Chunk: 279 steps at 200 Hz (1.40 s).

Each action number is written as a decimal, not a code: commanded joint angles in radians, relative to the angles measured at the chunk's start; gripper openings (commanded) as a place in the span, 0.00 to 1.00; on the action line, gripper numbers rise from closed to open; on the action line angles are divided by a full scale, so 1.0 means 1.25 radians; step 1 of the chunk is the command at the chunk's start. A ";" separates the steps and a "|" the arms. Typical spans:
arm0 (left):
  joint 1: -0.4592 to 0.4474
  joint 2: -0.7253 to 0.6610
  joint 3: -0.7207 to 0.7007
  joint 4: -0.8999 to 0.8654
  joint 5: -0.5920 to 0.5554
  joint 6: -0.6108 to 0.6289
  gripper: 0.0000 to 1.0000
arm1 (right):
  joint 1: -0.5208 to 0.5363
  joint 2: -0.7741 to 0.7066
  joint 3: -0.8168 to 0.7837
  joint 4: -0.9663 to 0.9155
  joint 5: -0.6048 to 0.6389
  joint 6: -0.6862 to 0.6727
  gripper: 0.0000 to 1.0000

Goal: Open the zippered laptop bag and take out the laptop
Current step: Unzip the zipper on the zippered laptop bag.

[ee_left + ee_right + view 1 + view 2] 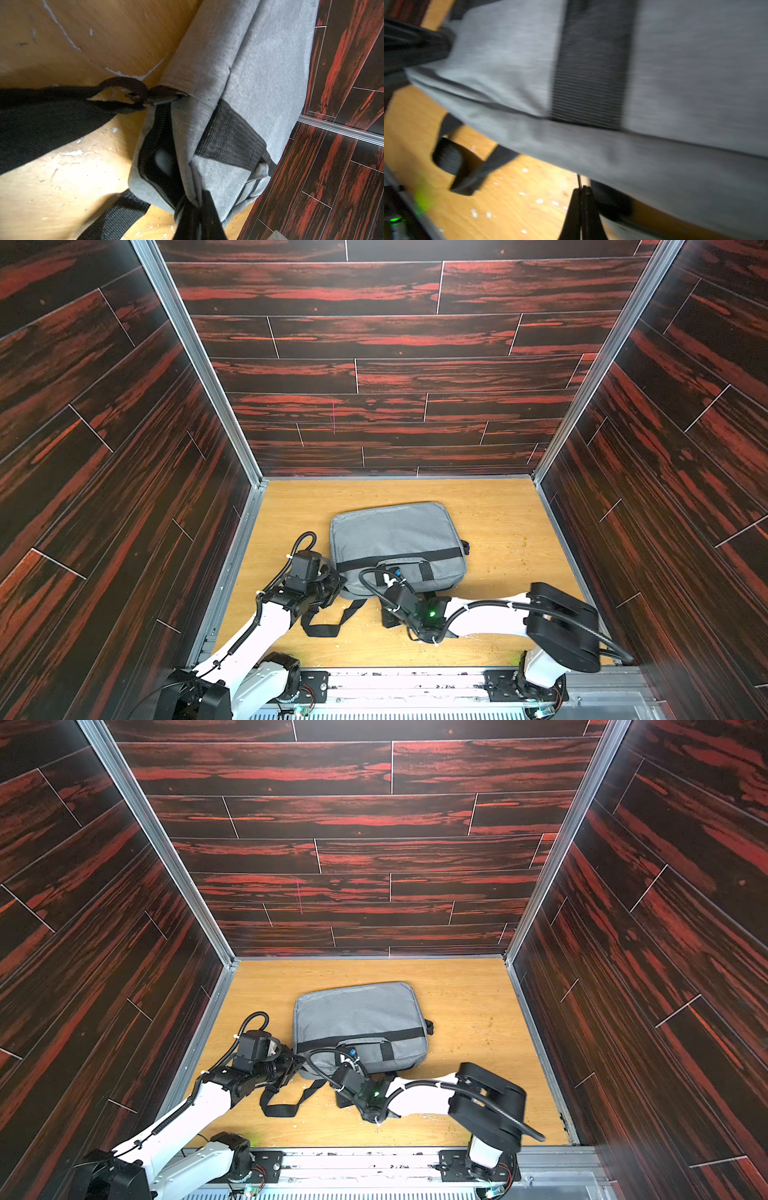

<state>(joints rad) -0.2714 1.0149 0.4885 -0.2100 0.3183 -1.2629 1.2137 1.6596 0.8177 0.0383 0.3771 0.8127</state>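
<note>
I see the zippered laptop bag (395, 539) flat at bench (498, 510) centre. Left gripper (197, 205): jaws pinch bag fabric at its 7 o'clock corner. Right gripper (581, 188): jaws closed at its 6 o'clock edge.

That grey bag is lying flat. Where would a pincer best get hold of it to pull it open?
Probably the fabric lip beside the zipper, at the corner of the bag nearest the left gripper, pinched low from the robot's side. The zipper gapes there, leaving a loose edge; the broad face lies flat, offering nothing to pinch. That gripper is shut on this corner.
</note>
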 commanded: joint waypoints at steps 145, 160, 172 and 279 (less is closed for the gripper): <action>0.005 -0.003 0.047 -0.019 -0.030 0.017 0.00 | -0.276 -0.317 -0.177 -0.260 -0.010 -0.193 0.00; 0.005 -0.004 0.046 -0.025 -0.034 0.017 0.00 | -0.314 -0.333 -0.185 -0.269 -0.028 -0.209 0.00; 0.005 -0.006 0.045 -0.029 -0.037 0.019 0.00 | -0.345 -0.337 -0.190 -0.269 -0.042 -0.226 0.00; 0.006 0.005 0.055 -0.018 -0.030 0.005 0.00 | -0.541 -0.293 -0.165 -0.228 -0.167 -0.297 0.00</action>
<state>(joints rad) -0.2714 1.0206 0.5240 -0.2344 0.2981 -1.2488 0.5499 1.2724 0.5884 -0.2668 0.2066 0.4660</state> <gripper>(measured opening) 0.068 0.040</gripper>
